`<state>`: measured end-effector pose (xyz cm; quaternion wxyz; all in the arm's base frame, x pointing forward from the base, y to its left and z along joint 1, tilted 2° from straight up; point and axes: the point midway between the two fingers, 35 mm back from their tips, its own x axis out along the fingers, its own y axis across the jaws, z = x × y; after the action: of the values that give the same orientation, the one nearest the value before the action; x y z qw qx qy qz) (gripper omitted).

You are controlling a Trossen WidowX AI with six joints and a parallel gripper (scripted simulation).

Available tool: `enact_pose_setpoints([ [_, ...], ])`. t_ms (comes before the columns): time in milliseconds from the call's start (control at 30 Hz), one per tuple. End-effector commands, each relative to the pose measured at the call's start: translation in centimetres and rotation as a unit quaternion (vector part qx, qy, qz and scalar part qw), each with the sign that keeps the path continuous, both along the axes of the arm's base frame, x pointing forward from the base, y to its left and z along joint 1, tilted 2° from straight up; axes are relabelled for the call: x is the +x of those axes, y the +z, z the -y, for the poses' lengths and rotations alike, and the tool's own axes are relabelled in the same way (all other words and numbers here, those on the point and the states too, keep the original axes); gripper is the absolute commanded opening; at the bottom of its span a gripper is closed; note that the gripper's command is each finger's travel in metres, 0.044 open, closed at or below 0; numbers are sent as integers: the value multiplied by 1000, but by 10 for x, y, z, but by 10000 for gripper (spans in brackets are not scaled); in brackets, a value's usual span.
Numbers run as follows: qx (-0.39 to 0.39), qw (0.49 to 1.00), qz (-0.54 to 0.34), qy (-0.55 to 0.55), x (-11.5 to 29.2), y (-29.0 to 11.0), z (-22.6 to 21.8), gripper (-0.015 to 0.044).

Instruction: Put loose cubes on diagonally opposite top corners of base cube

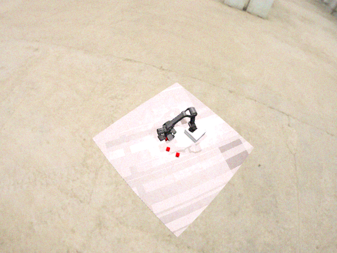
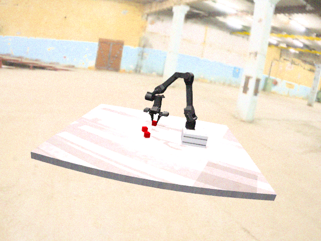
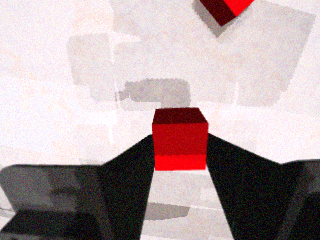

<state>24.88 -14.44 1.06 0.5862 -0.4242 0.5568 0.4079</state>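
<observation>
My dark fingers press both sides of a small red cube (image 3: 180, 140), held low over the pale pink-and-white striped table (image 2: 103, 160), seen here from the wrist with a shadow under the cube. A second red cube (image 3: 227, 9) shows at about one o'clock, cut off by the frame's top edge. From the side, my black jointed arm (image 2: 188, 96) rises from a white block pedestal (image 2: 194, 140) and bends down to the gripped cube (image 2: 154, 123); two more small red cubes (image 2: 144, 128) (image 2: 147, 134) sit close together on the table at roughly seven o'clock from it, apart from my fingers.
</observation>
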Motion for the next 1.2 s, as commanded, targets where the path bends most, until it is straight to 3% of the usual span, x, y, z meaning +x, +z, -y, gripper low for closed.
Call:
enact_pose_setpoints([
  [0, -2, 1000, 5, 1, 2, 14, 1, 105],
  [733, -2, 1000, 5, -1, -5, 75, -1, 105],
  [1167, 7, 989, 5, -148, 13, 68, -33, 105],
])
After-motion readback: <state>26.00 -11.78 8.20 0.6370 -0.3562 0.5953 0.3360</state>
